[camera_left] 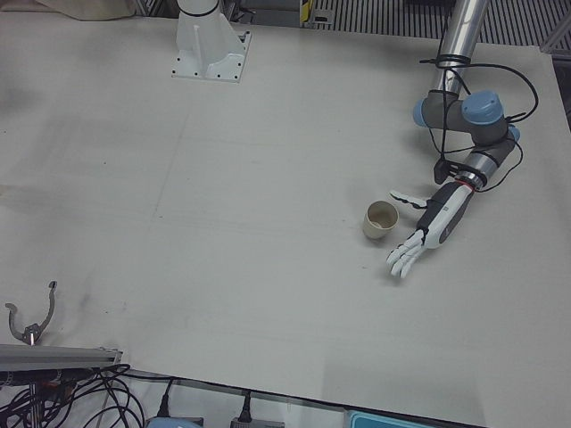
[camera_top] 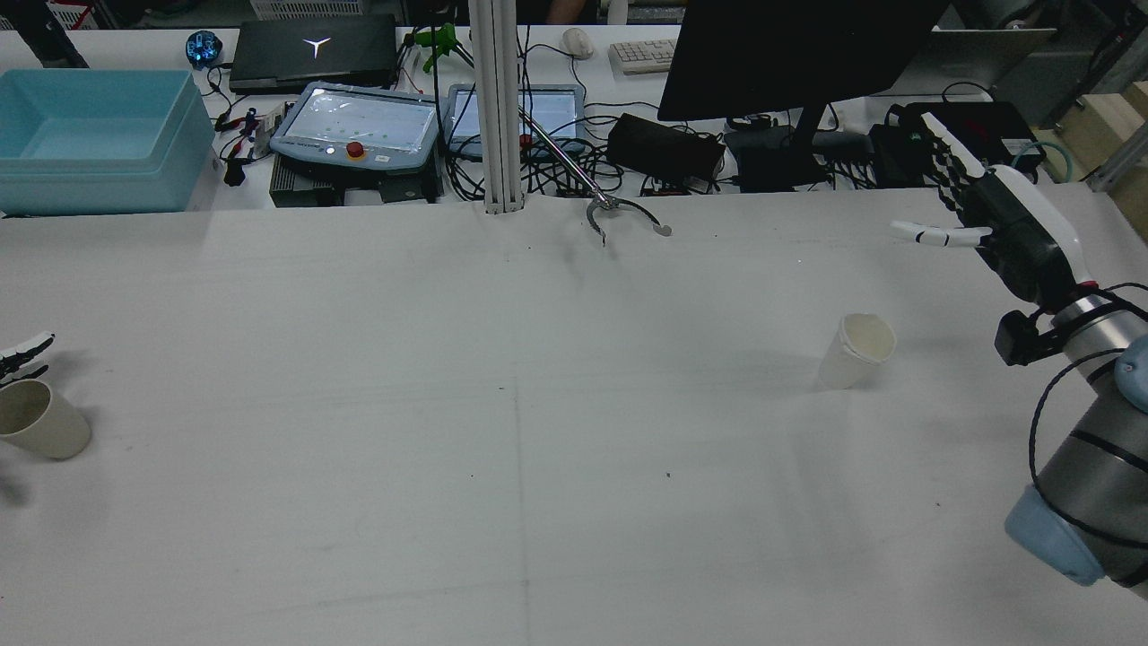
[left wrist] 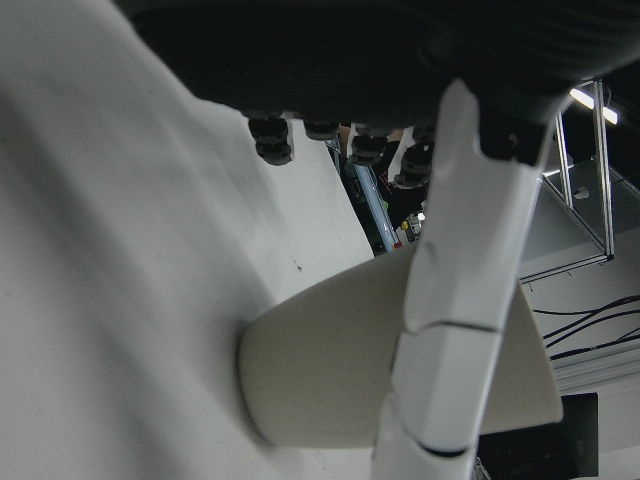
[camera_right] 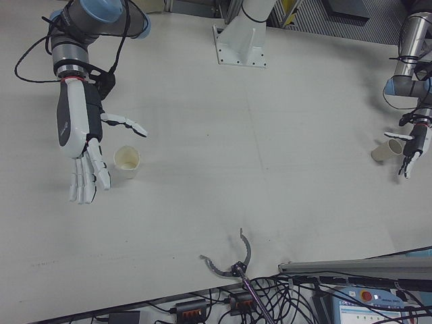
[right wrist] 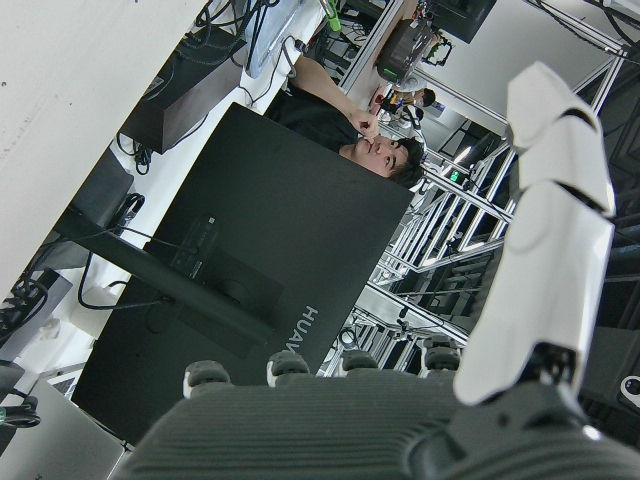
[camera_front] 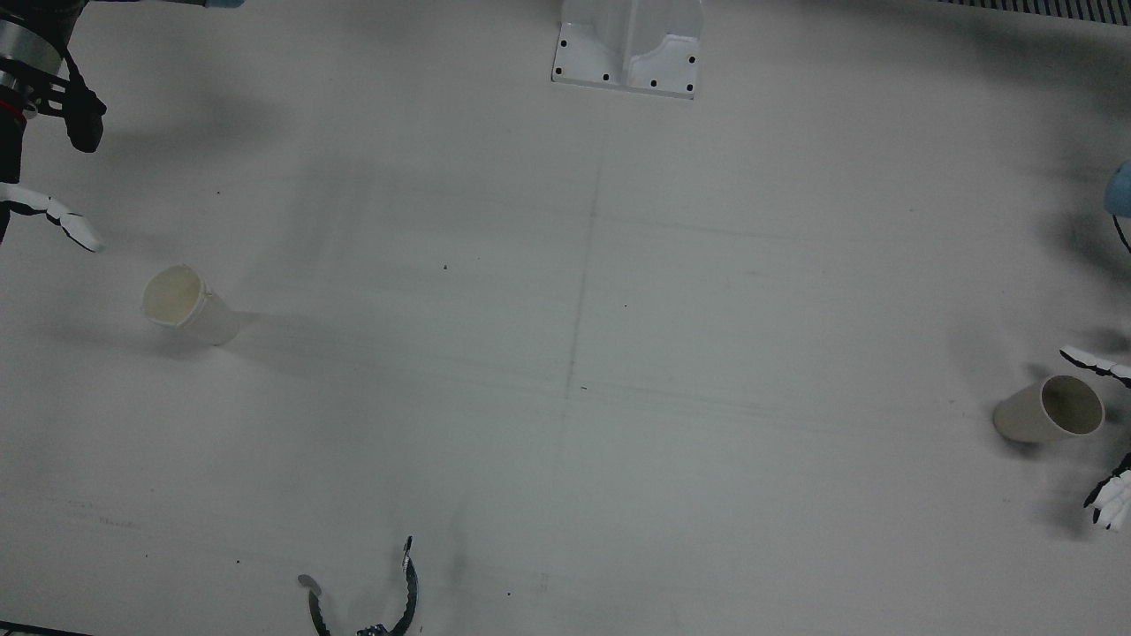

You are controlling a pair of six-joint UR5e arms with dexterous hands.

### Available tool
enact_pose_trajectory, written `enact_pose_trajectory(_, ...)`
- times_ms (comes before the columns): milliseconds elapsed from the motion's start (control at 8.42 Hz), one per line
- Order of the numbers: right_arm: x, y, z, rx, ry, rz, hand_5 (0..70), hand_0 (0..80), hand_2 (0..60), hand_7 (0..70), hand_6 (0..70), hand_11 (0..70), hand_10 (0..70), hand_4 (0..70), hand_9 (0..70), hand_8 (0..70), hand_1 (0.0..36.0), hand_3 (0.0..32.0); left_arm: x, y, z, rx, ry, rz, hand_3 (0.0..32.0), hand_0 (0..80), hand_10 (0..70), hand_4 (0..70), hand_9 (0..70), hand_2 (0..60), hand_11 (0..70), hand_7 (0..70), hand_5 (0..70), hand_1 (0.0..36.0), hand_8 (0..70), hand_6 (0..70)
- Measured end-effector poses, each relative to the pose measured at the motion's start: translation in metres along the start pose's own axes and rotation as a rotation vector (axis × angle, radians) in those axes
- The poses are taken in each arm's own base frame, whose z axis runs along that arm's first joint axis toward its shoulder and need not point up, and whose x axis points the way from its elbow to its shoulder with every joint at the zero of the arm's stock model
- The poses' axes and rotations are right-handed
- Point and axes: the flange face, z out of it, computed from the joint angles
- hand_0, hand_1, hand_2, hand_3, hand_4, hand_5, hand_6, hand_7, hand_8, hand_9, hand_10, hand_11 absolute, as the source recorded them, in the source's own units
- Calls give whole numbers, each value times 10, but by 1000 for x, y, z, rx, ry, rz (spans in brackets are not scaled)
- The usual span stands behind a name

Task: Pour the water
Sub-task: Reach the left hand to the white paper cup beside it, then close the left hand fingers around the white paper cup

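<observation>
A beige paper cup [camera_left: 381,220] stands upright on the white table, far out on my left side. My left hand [camera_left: 439,217] is open beside it, thumb reaching past the cup's far side and fingers [camera_left: 406,257] spread on its near side, without closing on it. The left hand view shows this cup [left wrist: 330,385] close up behind the thumb [left wrist: 460,300]. A white paper cup [camera_right: 127,160] stands upright on my right side. My right hand [camera_right: 73,118] hovers open just beside and above it, fingers straight and apart; that cup does not appear in the right hand view.
A metal claw tool [camera_front: 362,592] lies at the operators' edge of the table. The arm pedestal base [camera_front: 627,49] sits at the robot's edge. Beyond the table are a black monitor [camera_top: 789,54], teach pendants [camera_top: 359,126], cables and a blue bin [camera_top: 90,135].
</observation>
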Motion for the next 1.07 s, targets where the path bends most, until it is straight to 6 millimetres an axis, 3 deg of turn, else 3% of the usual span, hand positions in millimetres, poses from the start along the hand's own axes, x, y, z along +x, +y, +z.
enact_pose_trajectory(119,-1,-1,0,2,-1,0,59,491,182,0,17,0,0,0,0,6,207,174,-11,4,8,-1,-1,-9,0,800,39,172,0,0,89,15,0,173,0,53)
enact_pose_trajectory(238,0,-2,-1,2,0,-1,59,488,179,0,20,0,0,0,0,12,203,178,-15,5,8,-6,5,-16,0,800,42,176,0,0,99,16,0,230,0,50)
enact_pose_trajectory(356,2,-2,-1,4,4,-3,59,490,179,0,21,0,0,0,0,11,202,180,-16,5,4,-17,15,-23,0,800,43,175,0,0,104,19,0,256,0,52)
enact_pose_trajectory(475,4,-4,0,7,8,-5,59,488,175,0,22,0,0,0,0,11,202,180,-16,5,-1,-28,22,-32,0,800,47,137,0,0,116,24,0,322,7,54)
enact_pose_trajectory(713,5,-5,0,9,10,-7,58,488,175,0,23,0,0,0,0,11,200,182,-17,5,-6,-39,24,-61,0,800,46,138,0,0,115,28,0,308,7,58)
enact_pose_trajectory(831,5,-5,0,9,10,-7,59,488,176,0,25,0,0,0,0,11,200,180,-17,6,-4,-42,23,-68,0,800,42,140,0,0,103,30,0,260,3,59)
enact_pose_trajectory(950,5,-5,0,9,10,-7,59,487,176,0,26,0,0,0,0,10,200,178,-18,7,-2,-43,23,-70,0,800,41,153,0,0,101,28,0,247,1,59)
enact_pose_trajectory(1069,6,-5,0,10,11,-7,59,487,180,0,27,0,0,0,0,10,200,182,-18,8,0,-45,23,-72,0,800,42,159,0,0,103,31,0,257,3,62)
